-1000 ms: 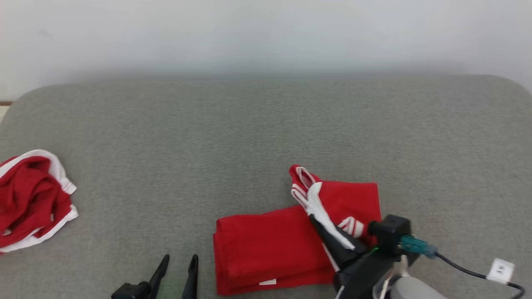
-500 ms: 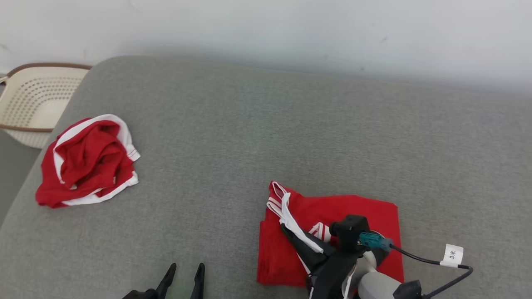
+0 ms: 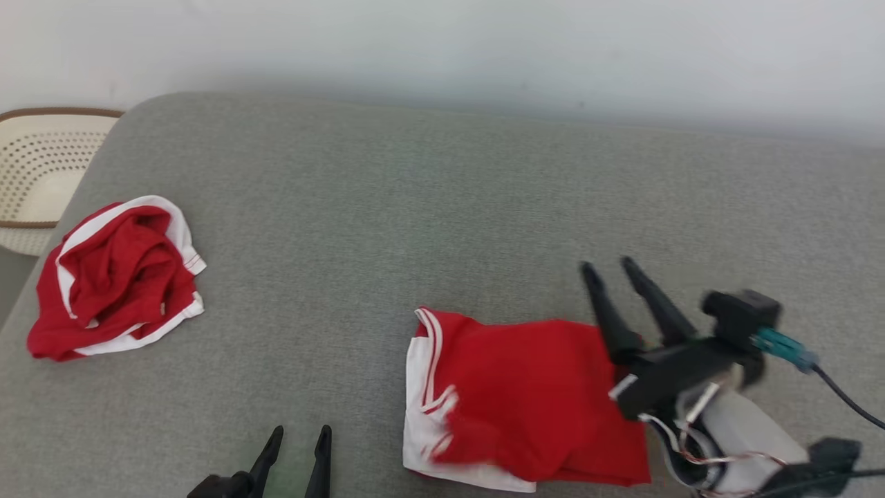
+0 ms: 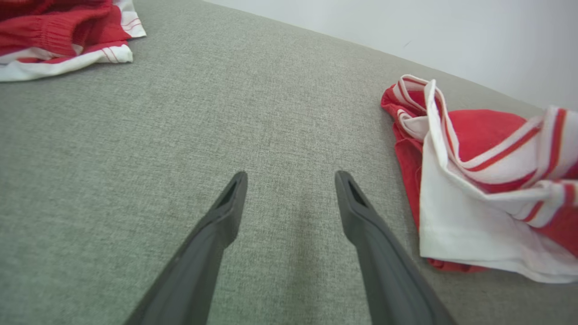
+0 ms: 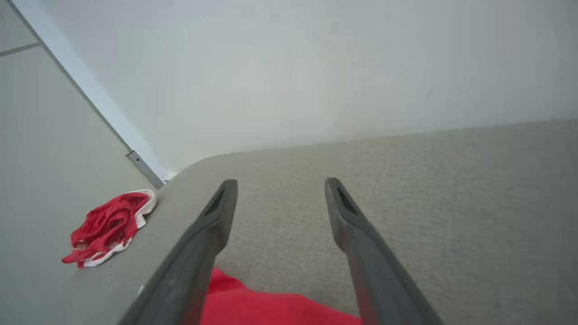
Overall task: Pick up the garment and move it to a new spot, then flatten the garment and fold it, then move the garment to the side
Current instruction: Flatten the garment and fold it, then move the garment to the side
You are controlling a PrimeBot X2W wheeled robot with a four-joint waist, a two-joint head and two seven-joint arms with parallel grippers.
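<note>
While the garment [image 3: 525,387] lies loosely folded on the grey cushion [image 3: 415,207] beside the open, empty right gripper [image 3: 608,264], all layers should be pinched together; the left gripper [image 3: 300,429] is likewise spread open.

Your bench [image 3: 415,207], left to right

You have the garment [image 3: 525,394] lying near the front, right of centre, with the right gripper [image 3: 608,264] at its right edge and the left gripper [image 3: 299,439] apart on its left. A crumpled garment [image 3: 117,277] lies far left, and a basket [image 3: 34,166] stands beyond that end.
</note>
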